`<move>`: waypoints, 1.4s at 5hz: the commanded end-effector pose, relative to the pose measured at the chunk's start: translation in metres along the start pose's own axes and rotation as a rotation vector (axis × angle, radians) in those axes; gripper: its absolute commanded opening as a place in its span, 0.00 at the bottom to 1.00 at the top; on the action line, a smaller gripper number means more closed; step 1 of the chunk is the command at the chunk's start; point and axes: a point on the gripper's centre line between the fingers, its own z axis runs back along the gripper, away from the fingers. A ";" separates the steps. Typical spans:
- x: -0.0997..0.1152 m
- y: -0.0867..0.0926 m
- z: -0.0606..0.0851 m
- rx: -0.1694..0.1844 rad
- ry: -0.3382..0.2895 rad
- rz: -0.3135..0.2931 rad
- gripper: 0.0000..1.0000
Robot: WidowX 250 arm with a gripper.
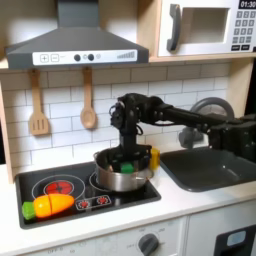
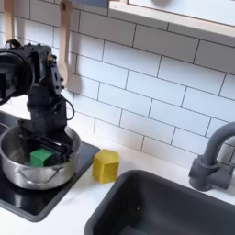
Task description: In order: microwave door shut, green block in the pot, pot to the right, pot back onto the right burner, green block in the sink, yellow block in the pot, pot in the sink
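Orange toy carrot (image 1: 50, 205) lies nearest in the first exterior view, well off to the gripper's (image 1: 127, 152) left as that view shows it; its long axis runs along the counter front. The gripper hangs inside the pot (image 1: 123, 172) on the stove.

In the second exterior view the sink (image 2: 147, 216) lies closest. The gripper (image 2: 48, 147) has spread fingers directly above the green block (image 2: 40, 158), which sits flat on the pot (image 2: 18, 170) floor. I cannot tell whether they touch it. The yellow block (image 2: 106, 165) stands beyond the rim. Closing off-centre could skid the cube or nudge the pot.

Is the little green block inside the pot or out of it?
Inside. In the second exterior view the green block sits on the bottom of the pot, below its rim, with the gripper reaching down right above it.
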 end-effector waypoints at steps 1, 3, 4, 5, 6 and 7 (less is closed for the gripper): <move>-0.009 -0.008 0.000 -0.007 0.011 -0.014 1.00; -0.014 -0.016 0.000 -0.016 0.016 -0.023 1.00; -0.013 -0.017 0.000 -0.017 0.015 -0.025 1.00; -0.014 -0.021 -0.001 -0.025 0.016 -0.022 1.00; -0.011 -0.027 -0.002 -0.028 0.018 -0.042 1.00; -0.010 -0.027 -0.001 -0.021 0.020 -0.031 1.00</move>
